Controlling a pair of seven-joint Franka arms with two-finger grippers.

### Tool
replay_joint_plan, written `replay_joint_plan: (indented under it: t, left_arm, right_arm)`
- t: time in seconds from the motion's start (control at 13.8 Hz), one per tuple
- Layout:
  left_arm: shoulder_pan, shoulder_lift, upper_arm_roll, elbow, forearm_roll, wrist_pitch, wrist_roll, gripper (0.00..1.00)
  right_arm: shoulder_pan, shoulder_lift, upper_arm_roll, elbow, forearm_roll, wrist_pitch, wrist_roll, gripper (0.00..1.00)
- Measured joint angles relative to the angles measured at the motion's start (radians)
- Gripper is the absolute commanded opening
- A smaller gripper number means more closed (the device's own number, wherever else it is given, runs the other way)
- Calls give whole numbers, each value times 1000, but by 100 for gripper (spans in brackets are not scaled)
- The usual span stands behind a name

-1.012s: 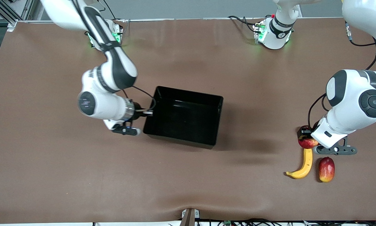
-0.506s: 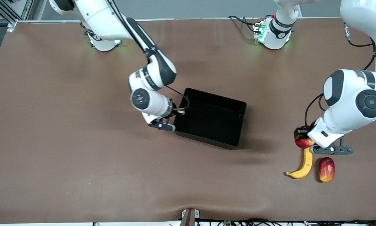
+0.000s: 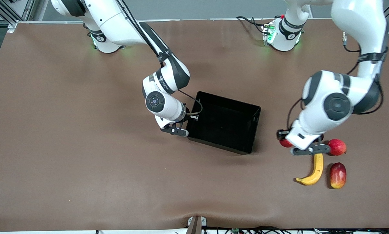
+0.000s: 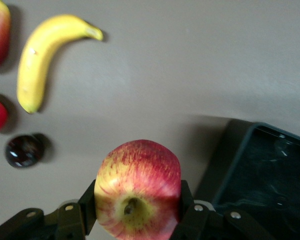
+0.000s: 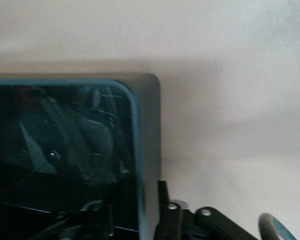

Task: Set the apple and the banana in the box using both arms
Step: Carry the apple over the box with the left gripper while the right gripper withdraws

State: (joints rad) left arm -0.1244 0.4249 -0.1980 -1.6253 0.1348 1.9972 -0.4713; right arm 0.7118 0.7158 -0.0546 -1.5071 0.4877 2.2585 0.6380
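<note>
Apple [image 4: 138,189], stem dimple facing the wrist camera, clamped in left end effector [image 4: 135,212]; right end effector [image 5: 135,210] opening at box [image 5: 140,150] wall.

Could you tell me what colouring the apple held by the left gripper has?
The apple is red streaked over yellow, yellowest around its stem dimple; the left wrist view shows it best.

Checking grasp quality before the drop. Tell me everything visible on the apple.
The small round red apple with yellow streaks is clamped between the two black fingers of the left end effector, held up over the brown table between the black open-top plastic box and the remaining fruit. Its skin looks smooth, yellower around the dimple facing the left wrist camera, with a short dark stem. Only the fingers touch it. In the front view it is mostly hidden.
</note>
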Motion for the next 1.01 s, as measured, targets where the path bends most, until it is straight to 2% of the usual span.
replay_joint_plan:
  t: [0.14,0.29,0.58,0.72,1.01]
  left_arm:
    - [-48,0,-26,0,0,-19,-109,0]
    - [-84,0,-58,-4,0,-26,-190,0]
    - [-159,8,-68,-43,0,-17,-248,0]
    - [-173,20,-68,-90,0,48,-249,0]
    - [-174,63,-68,-199,0,219,-249,0]
  right_arm:
    - [-3,-1,-14,55,-13,-65,-1,100]
    - [-26,-5,-33,144,-25,-203,-1,100]
    - [-141,-13,-83,323,-77,-475,-47,100]
    - [-168,-25,-105,366,-158,-566,-62,100]
    - [-224,-106,-155,388,-251,-698,-78,100]
